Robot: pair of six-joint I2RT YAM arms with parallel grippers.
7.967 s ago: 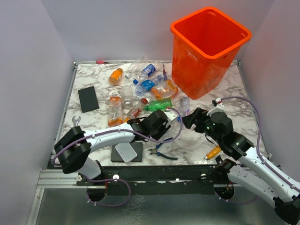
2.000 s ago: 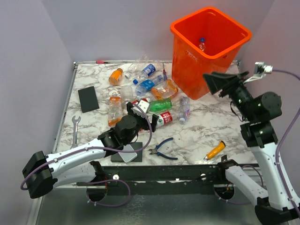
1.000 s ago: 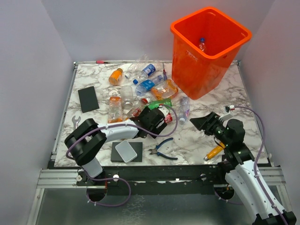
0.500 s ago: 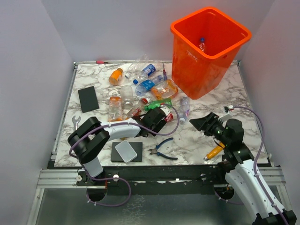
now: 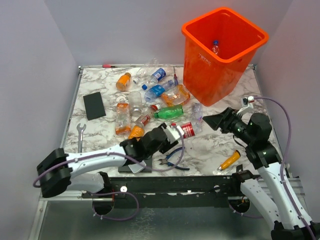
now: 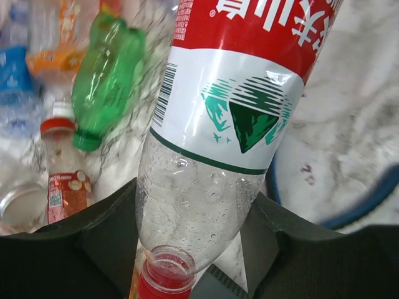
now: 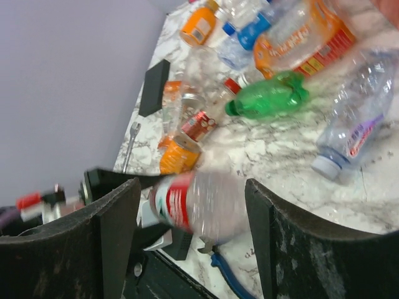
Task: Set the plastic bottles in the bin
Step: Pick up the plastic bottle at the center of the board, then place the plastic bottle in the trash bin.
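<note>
Showing, from above, the carry step: left fingers (image 5: pixel 172 135) pinching a red-labelled bottle (image 5: pixel 188 129) low over the tabletop (image 5: pixel 210 147), well short of the orange bin (image 5: pixel 220 80); right fingers (image 5: pixel 214 121) spread, empty; many bottles (image 5: pixel 150 92) left lying.
Left wrist: bottle (image 6: pixel 218 124) clamped near its neck between both fingers (image 6: pixel 103 243).
Right wrist: fingers (image 7: pixel 115 230) wide apart on nothing.
Next, probably: right fingers closing on the bottle, then left fingers releasing it.
</note>
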